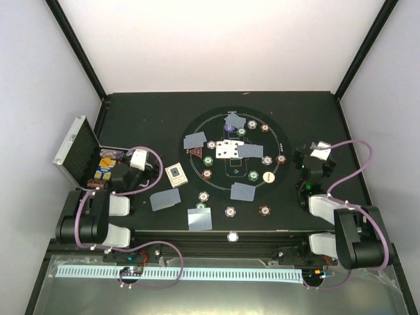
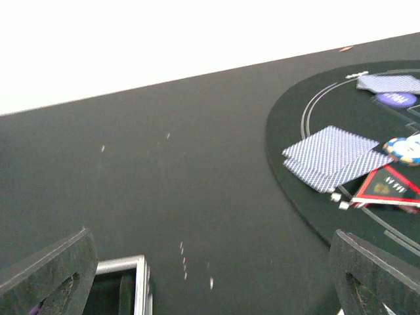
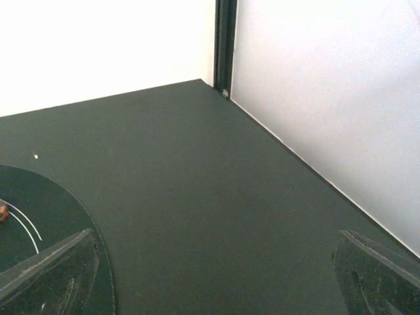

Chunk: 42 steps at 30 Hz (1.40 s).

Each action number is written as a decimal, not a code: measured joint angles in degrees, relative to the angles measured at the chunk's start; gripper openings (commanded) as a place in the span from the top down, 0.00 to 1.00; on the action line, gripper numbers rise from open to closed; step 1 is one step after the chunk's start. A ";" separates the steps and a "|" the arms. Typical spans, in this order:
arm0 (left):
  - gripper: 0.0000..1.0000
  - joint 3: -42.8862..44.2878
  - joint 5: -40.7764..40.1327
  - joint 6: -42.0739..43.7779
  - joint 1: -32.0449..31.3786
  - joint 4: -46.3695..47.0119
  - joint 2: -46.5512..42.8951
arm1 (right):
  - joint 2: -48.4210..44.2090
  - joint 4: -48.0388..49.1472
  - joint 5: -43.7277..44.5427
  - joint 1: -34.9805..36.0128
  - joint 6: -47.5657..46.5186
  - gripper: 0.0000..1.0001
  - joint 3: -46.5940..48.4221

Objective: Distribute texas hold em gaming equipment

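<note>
Texas hold em gear is spread over the round black mat (image 1: pixel 283 141): grey-blue-backed card pairs (image 1: pixel 195 140), face-up cards (image 1: pixel 228 149), green chips (image 1: pixel 208 161), red-brown chips (image 1: pixel 281 159), a purple disc (image 1: pixel 230 126), a white disc (image 1: pixel 268 176) and a red triangle (image 1: pixel 195 152). More cards (image 1: pixel 165 199) lie off the mat at the near left. My left gripper (image 1: pixel 131 169) hangs open by the case, empty (image 2: pixel 210 282); its view shows cards (image 2: pixel 335 157) and the triangle (image 2: pixel 387 189) to the right. My right gripper (image 1: pixel 308 161) is open and empty (image 3: pixel 213 275) just right of the mat.
An open silver ribbed case (image 1: pixel 73 147) with chips inside stands at the left; its corner (image 2: pixel 121 268) shows below my left jaws. A card box (image 1: pixel 176 174) lies left of the mat. One white chip (image 1: pixel 231 236) rests on the front rail. Walls close the back and sides.
</note>
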 measured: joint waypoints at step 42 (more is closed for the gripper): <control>0.01 2.91 -23.71 -6.05 -4.17 4.83 0.81 | 9.55 17.49 -19.41 -3.76 -6.10 0.00 0.37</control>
